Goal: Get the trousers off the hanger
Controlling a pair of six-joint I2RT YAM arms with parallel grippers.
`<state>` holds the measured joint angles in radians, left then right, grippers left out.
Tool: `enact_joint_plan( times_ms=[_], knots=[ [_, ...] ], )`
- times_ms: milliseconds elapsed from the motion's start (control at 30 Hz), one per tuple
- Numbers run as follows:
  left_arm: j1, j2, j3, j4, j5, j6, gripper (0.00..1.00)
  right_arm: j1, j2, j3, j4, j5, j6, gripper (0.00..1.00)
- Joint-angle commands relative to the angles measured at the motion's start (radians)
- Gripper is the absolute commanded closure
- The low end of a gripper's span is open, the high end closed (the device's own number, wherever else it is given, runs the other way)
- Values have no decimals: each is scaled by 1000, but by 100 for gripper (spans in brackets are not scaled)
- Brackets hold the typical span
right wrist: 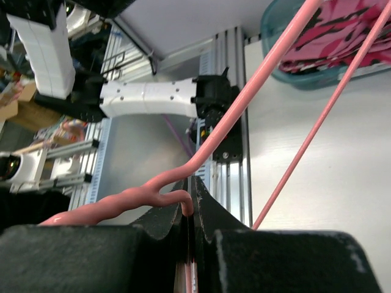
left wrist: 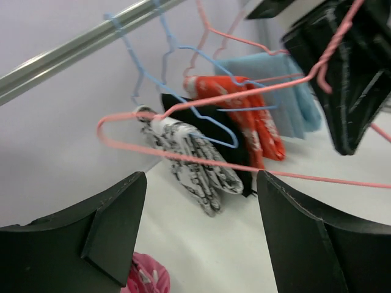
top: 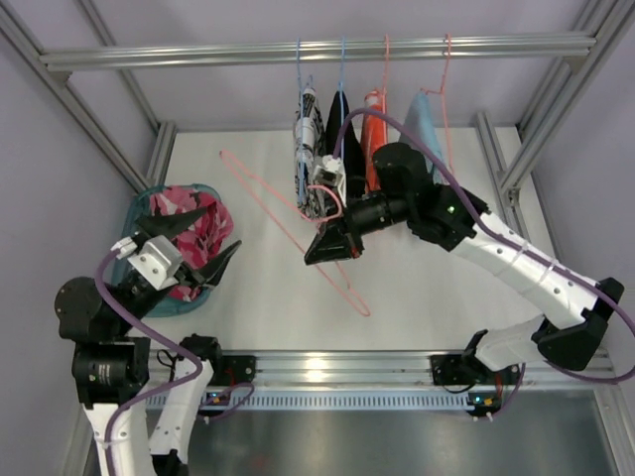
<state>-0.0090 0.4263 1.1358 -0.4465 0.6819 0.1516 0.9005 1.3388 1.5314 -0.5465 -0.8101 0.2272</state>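
The pink trousers (top: 193, 230) with black-and-white print lie bunched in a teal basket (top: 137, 288). My left gripper (top: 203, 243) hovers open high above them, nothing between its fingers; the pink cloth (left wrist: 143, 278) shows below its jaws. A bare pink wire hanger (top: 363, 309) slants over the table. My right gripper (top: 332, 243) is shut on its hook end (right wrist: 192, 195). The white trousers (top: 310, 149) with dense black print hang folded on a blue hanger on the rail, also visible in the left wrist view (left wrist: 195, 162).
A metal rail (top: 317, 48) crosses the back, carrying a black garment (top: 340, 124), an orange one (top: 372, 134) and a light blue one (top: 425, 124) on wire hangers. Frame posts stand at both sides. The basket (right wrist: 269, 24) sits at the table's left edge.
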Motion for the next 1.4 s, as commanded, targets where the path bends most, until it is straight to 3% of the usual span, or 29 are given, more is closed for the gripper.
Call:
enact_joint_plan(
  times_ms=[0, 200, 467, 867, 1000, 1100, 1133, 1167, 1300, 1333, 1367],
  knots=[
    [1, 98, 59, -167, 287, 125, 22, 43, 55, 41, -64, -89, -72, 100],
    [3, 72, 59, -214, 278, 345, 21, 61, 160, 122, -63, -118, -40, 100],
    [3, 92, 12, -300, 251, 702, 30, 90, 240, 156, 5, -169, 40, 100],
    [1, 118, -62, -311, 258, 950, 40, 127, 296, 170, 58, -247, 116, 100],
    [1, 127, -56, -314, 312, 928, 51, 130, 327, 183, 120, -281, 199, 100],
    [1, 118, -68, -313, 311, 960, 70, 130, 349, 196, 154, -293, 237, 100],
    [1, 109, -79, -311, 303, 977, 83, 130, 355, 197, 166, -293, 245, 100],
    [1, 108, -85, -311, 300, 982, 90, 130, 361, 200, 169, -293, 257, 100],
    [1, 86, -103, -313, 288, 977, 100, 129, 379, 214, 200, -272, 284, 99],
    [1, 72, -110, -313, 283, 977, 100, 129, 382, 216, 200, -256, 282, 86],
    [1, 65, -117, -314, 275, 977, 100, 124, 382, 219, 198, -238, 281, 83]
  ],
)
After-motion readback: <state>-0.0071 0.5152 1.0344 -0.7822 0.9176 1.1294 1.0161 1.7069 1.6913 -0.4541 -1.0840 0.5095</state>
